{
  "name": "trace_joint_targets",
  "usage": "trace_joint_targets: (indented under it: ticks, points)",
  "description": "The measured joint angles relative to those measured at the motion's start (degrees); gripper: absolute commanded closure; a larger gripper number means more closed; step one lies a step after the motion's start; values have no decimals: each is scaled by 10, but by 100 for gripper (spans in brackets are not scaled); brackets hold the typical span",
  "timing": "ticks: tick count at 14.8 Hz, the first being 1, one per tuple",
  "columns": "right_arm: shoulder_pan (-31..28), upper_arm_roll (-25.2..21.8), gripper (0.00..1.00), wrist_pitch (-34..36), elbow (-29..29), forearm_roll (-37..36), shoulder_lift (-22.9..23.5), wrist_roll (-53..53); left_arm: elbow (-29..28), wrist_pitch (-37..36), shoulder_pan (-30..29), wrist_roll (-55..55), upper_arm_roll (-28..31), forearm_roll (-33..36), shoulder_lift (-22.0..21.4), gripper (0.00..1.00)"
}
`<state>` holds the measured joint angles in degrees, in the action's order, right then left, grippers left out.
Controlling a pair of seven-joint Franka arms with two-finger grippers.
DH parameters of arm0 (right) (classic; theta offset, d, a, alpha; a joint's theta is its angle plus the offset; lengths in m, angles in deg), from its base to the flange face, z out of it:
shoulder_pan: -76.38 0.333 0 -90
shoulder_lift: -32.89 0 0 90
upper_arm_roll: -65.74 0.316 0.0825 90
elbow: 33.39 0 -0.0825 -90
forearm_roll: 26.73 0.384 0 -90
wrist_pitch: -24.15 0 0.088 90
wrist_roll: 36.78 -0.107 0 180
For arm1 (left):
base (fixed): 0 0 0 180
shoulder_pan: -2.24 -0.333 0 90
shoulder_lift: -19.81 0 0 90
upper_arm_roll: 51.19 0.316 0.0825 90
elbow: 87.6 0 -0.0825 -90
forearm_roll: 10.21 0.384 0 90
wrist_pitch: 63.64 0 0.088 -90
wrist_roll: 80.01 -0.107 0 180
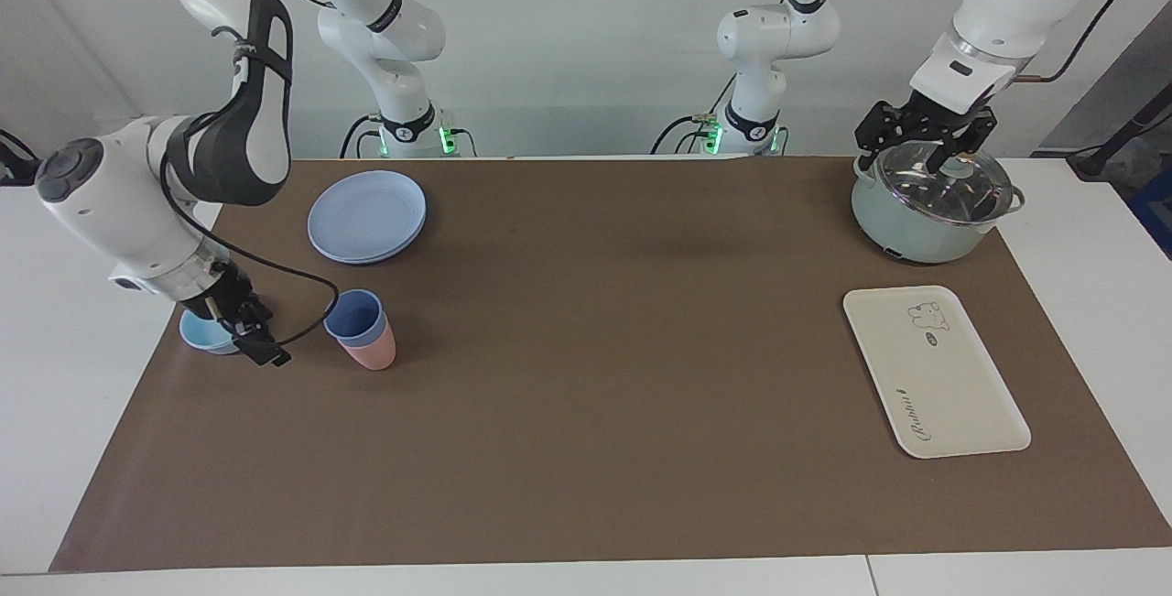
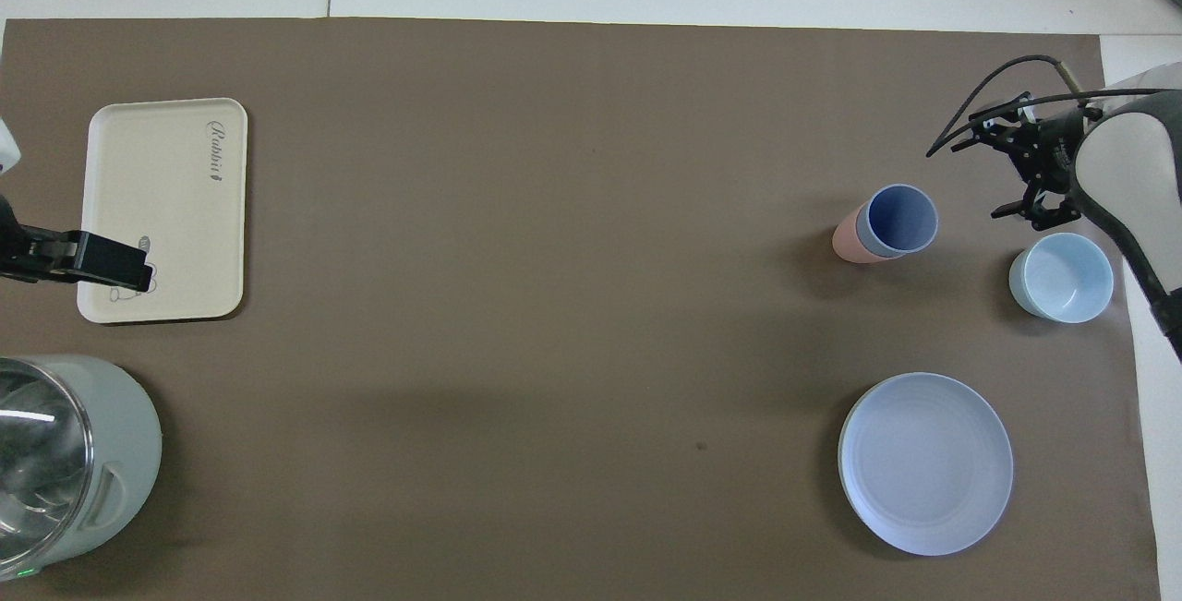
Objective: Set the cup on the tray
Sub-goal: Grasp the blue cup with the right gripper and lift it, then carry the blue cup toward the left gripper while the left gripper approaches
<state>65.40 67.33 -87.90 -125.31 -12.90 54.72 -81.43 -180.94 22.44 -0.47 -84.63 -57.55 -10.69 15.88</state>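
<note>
Jaw state of my right gripper (image 1: 249, 335), low at the left of the facing view beside the light-blue bowl (image 1: 205, 333), is open; likewise my left gripper (image 1: 927, 134), waiting over the lidded pot (image 1: 934, 211) at upper right. Nested in the pink tumbler (image 1: 374, 351), the cup (image 1: 355, 318) stands upright at centre left, just beside my right gripper. Well apart at lower right, the tray (image 1: 934, 372) lies flat. At upper left sits the blue plate (image 1: 367, 215).
</note>
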Motion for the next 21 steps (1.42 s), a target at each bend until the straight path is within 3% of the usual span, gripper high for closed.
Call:
trace_joint_targets:
  ticks: [10, 18, 19, 20, 21]
  points:
    - [-29, 0, 1, 20, -21, 170, 94, -1, -1, 0, 0, 0, 0, 0, 0, 0]
    - [-29, 2, 5, 51, -58, 260, 94, -6, -1, 0, 0, 0, -1, 0, 0, 0]
    - [-28, 3, 12, 51, -61, 273, 94, -15, -1, 0, 0, 0, -1, 0, 0, 0]
    - [-26, 4, 38, 51, -64, 287, 93, -22, -1, 0, 0, 0, -1, 0, 0, 0]
    - [-25, 6, 99, 51, -70, 300, 90, -24, -1, 0, 0, 0, -1, 0, 0, 0]
